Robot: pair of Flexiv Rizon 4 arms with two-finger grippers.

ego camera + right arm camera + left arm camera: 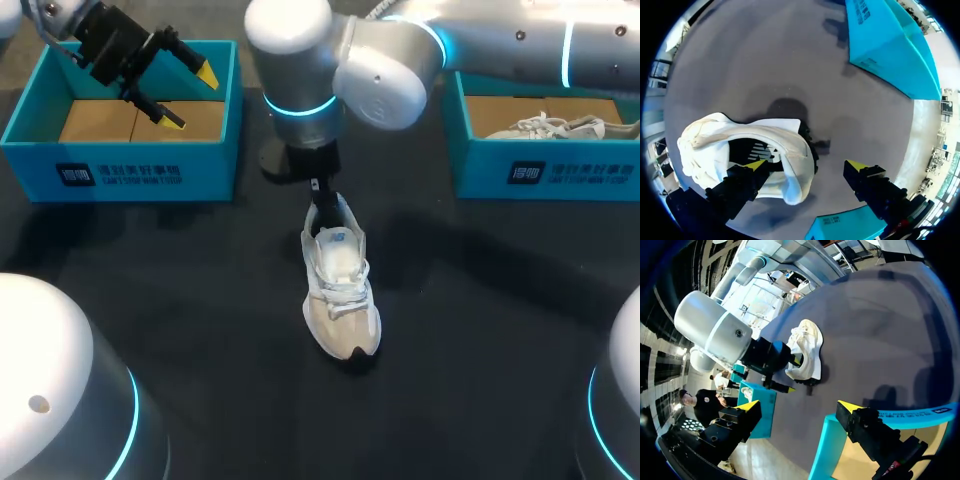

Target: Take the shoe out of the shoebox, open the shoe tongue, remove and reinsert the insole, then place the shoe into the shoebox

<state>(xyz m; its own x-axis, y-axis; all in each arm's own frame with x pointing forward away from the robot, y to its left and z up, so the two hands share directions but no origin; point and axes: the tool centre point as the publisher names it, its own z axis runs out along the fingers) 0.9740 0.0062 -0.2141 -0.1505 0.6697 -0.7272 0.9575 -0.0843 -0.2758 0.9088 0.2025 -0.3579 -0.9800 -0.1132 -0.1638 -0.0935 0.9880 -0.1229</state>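
Observation:
A white lace-up shoe point(340, 300) stands on the black table near its middle, toe toward the front edge. My right gripper point(322, 195) comes down at the shoe's heel. In the right wrist view the right gripper point(807, 166) is open and straddles the heel collar of the shoe point(715, 135): one finger is inside the opening, the other outside behind the heel. My left gripper point(190, 97) hangs open and empty above the left blue shoebox point(120, 165), which shows only its brown floor. From the left wrist view the shoe point(807, 347) lies ahead of the left gripper point(800, 405).
A second blue shoebox point(545, 170) at the back right holds another white shoe point(560, 127). My right arm spans the back of the table from the right. Bare black table point(480, 330) lies around the shoe on both sides.

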